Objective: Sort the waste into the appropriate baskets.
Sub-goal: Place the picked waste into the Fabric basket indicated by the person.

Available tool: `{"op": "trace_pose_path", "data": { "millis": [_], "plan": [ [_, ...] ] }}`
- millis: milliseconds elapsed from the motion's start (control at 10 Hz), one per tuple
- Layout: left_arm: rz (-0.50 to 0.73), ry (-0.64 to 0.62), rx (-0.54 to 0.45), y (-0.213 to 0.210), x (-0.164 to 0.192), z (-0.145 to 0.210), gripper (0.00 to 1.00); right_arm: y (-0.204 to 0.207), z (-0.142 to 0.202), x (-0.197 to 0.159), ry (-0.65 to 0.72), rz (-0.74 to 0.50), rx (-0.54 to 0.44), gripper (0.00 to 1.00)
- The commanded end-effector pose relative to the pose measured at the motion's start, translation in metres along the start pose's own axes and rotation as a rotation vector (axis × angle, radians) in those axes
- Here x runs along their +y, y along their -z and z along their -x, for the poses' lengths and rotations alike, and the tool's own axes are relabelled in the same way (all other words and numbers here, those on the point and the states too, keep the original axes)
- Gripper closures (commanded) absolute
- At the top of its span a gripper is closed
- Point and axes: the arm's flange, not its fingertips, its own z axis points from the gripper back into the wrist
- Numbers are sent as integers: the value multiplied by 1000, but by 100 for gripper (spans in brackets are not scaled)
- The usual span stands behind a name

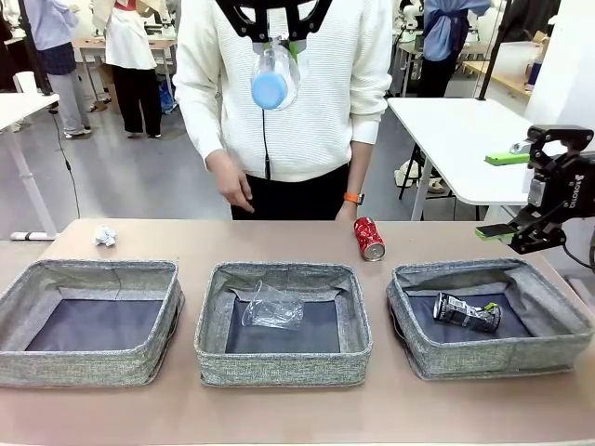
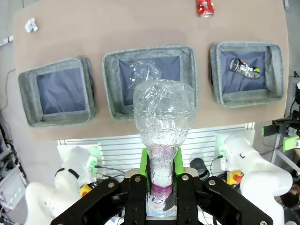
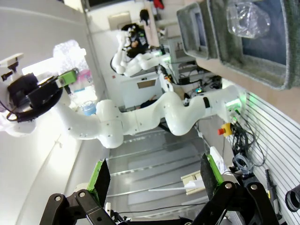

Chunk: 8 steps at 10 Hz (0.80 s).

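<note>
My left gripper [image 1: 275, 42] is high over the table's middle, shut on the squeezed middle of a clear plastic bottle [image 1: 274, 76] with a blue cap. In the left wrist view the bottle [image 2: 163, 122] points base-first at the middle basket [image 2: 110, 89]. A crumpled piece of clear plastic [image 1: 271, 307] lies in the middle basket [image 1: 284, 367]. The right basket [image 1: 493, 358] holds a crushed black-white can [image 1: 467, 312], and the left basket [image 1: 88, 367] has nothing in it. A red can [image 1: 368, 238] and a paper ball [image 1: 106, 236] lie on the far table. My right gripper [image 1: 502, 195] hangs open at the right.
A person in a white sweater stands at the far side, one hand [image 1: 232, 190] hanging above the table edge and the other hand [image 1: 348, 210] close to the red can. Bare table runs along the front of the baskets.
</note>
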Motion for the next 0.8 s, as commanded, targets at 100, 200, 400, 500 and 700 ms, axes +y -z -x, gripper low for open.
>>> {"op": "trace_pose_path", "data": {
  "millis": [100,200,400,500,700],
  "plan": [
    [0,10,-14,0,2,1,78,1,0,3,-15,-16,3,0],
    [0,10,-14,0,2,1,78,1,0,3,-15,-16,3,0],
    [0,10,-14,0,2,1,78,1,0,3,-15,-16,3,0],
    [0,10,-14,0,2,1,78,1,0,3,-15,-16,3,0],
    [0,10,-14,0,2,1,78,1,0,3,-15,-16,3,0]
  ]
}}
